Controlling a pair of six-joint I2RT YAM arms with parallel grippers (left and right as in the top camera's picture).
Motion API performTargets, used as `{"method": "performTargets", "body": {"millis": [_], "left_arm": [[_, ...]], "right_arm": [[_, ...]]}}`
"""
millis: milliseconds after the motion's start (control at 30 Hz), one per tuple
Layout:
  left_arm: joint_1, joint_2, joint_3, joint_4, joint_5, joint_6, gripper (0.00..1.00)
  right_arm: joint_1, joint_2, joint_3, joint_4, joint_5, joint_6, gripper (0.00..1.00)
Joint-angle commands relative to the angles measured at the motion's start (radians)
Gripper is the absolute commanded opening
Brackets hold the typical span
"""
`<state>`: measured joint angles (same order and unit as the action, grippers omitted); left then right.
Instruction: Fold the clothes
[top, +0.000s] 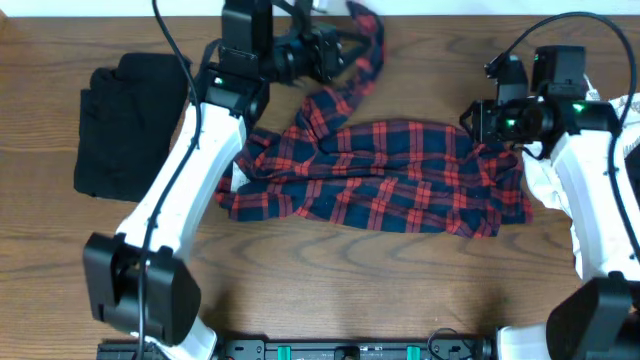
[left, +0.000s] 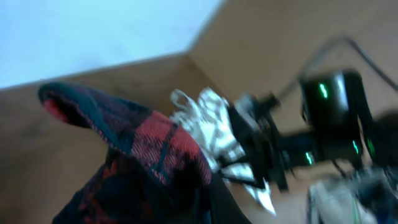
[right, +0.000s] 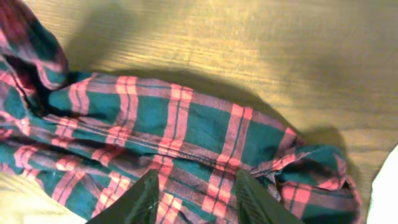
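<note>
Plaid shirt (top: 400, 175) of red-and-navy checked cloth lies crumpled across the middle of the table (top: 400, 290), a brown surface with fine wood grain. Its body forms a wide, wrinkled band running left to right, with ragged, folded edges. One sleeve (top: 365, 60) rises from the shirt's far left part as a narrow twisted strip toward the far edge. The left gripper (top: 338, 52) is clamped fully closed there, pinching the sleeve cloth. In the blurred left wrist view the same plaid cloth (left: 155, 143) bulges as a rounded fold close to the lens. The right gripper (top: 478, 122) hangs over the shirt's right end. In its own wrist view, its two dark, tapered fingers (right: 144, 202) stand partly apart above the checked cloth (right: 186, 118), gripping nothing; seams and soft ridges cross the fabric beneath. A black garment (top: 125, 125), matte and folded into a rough block, rests at the far left, well apart from the shirt. A white leaf-print garment (top: 548, 185) lies bunched at the right edge, touching the shirt's right end.
</note>
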<state>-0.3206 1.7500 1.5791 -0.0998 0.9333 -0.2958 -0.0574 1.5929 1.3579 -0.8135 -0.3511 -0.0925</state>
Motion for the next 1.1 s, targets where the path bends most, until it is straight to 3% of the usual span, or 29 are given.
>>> {"method": "performTargets", "body": {"millis": [0, 233, 367, 767, 1067], "left_arm": [[-0.021, -0.051, 0.024, -0.095, 0.118, 0.215, 0.06], [-0.031, -0.117, 0.024, -0.468, 0.100, 0.629, 0.06], [-0.031, -0.117, 0.024, -0.584, 0.092, 0.815, 0.06], [-0.047, -0.117, 0.024, -0.607, 0.008, 0.927, 0.06], [-0.099, -0.117, 0.024, -0.669, 0.007, 1.036, 0.06]], "right_arm": [[0.005, -0.005, 0.003, -0.019, -0.080, -0.103, 0.45], [0.005, -0.005, 0.003, -0.069, -0.376, -0.372, 0.45], [0.005, -0.005, 0.003, -0.069, -0.505, -0.463, 0.42], [0.007, -0.005, 0.003, -0.163, -0.698, -0.598, 0.37], [0.034, -0.005, 0.003, -0.127, -0.723, -0.628, 0.41]]}}
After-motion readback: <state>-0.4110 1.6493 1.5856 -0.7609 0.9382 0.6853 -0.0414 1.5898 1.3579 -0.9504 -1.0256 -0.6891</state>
